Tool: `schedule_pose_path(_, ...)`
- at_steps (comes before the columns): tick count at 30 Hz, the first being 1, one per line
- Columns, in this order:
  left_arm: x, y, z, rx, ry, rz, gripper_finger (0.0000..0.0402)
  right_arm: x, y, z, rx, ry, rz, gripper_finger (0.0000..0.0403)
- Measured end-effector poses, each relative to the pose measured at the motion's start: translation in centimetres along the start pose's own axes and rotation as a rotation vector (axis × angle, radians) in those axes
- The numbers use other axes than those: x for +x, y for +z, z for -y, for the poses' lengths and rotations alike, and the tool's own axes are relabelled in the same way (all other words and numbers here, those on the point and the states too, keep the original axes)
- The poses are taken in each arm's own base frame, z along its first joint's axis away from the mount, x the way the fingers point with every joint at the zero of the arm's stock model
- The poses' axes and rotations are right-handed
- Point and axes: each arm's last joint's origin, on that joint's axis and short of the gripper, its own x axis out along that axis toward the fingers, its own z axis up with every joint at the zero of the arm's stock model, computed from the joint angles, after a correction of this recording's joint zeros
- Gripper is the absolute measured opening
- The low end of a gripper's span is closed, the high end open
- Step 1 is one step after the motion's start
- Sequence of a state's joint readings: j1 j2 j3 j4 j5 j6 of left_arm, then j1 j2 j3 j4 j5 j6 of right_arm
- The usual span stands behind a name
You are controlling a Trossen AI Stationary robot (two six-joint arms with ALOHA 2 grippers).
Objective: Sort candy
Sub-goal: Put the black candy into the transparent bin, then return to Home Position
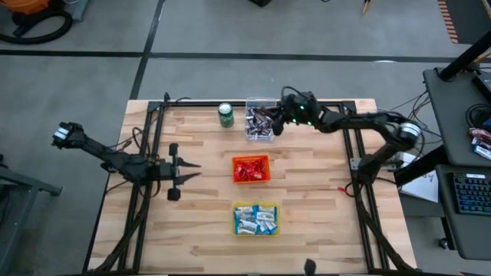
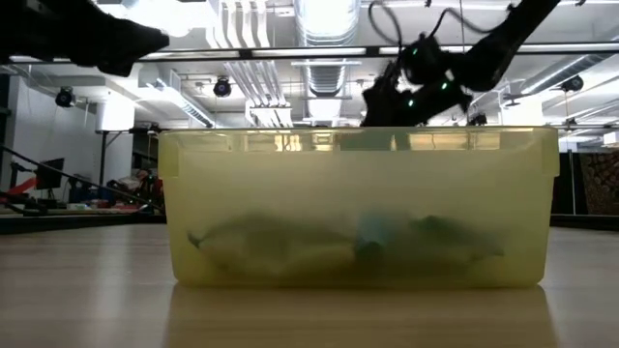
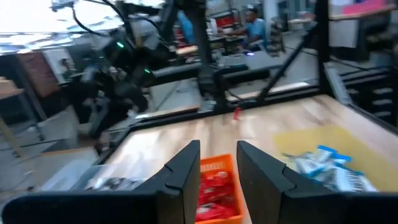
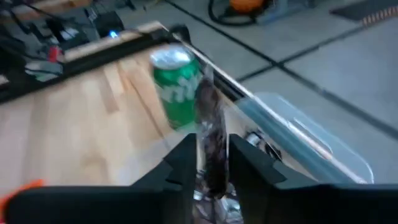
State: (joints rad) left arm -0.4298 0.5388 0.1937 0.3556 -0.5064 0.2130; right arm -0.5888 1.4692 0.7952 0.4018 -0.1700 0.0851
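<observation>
Dark-wrapped candy lies in the clear bin (image 1: pixel 259 123) at the table's far edge. Red candy fills the orange bin (image 1: pixel 251 169) at mid-table. Blue-and-white candy (image 3: pixel 323 165) fills the yellow bin (image 1: pixel 255 218) near the front edge. My right gripper (image 1: pixel 275 120) hovers over the clear bin's right side, shut on a dark-wrapped candy (image 4: pixel 208 118). My left gripper (image 1: pixel 198 170) is open and empty, left of the orange bin (image 3: pixel 214 186), fingers pointing at it. My right gripper pinches one dark-wrapped candy bar between its two fingers (image 4: pixel 180 165). The free end (image 4: pixel 207 93) of the bar sticks out past the fingertips. The candy is lifted clear, above the clear bin (image 4: pixel 298 140). The fingers reach in from the table's right, slanting down.
A green drink can (image 1: pixel 225 115) stands just left of the clear bin, also close ahead of the right gripper (image 4: pixel 177 84). A black frame runs along the table's edges. In the low view the yellow bin (image 2: pixel 358 208) fills the foreground, with both arms above it.
</observation>
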Motion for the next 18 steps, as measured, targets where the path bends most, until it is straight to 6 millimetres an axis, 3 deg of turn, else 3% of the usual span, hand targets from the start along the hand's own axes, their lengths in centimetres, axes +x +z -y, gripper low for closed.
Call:
schedule_pose_path(5, -0.8, -1.2, -1.1, -0.021, 0.031, 0.033, 0.0088, 2.8, -1.1, 1.5, 0.023, 0.038, -0.071, 0.0136)
schedule_pose_path(9, -1.3, -1.9, -1.3, -0.041, -0.016, 0.070, 0.0088, 3.8, -0.5, 1.6, 0.018, 0.044, -0.062, 0.0163)
schedule_pose_path(13, -1.8, -2.8, -1.3, -0.045, -0.022, 0.060, 0.0088, 3.5, 0.1, 1.1, 0.012, 0.129, -0.076, 0.0170)
schedule_pose_path(18, -2.3, -4.2, -1.2, -0.087, -0.023, 0.059, 0.0088, 1.4, 1.0, -0.5, -0.043, 0.306, -0.053, 0.0163)
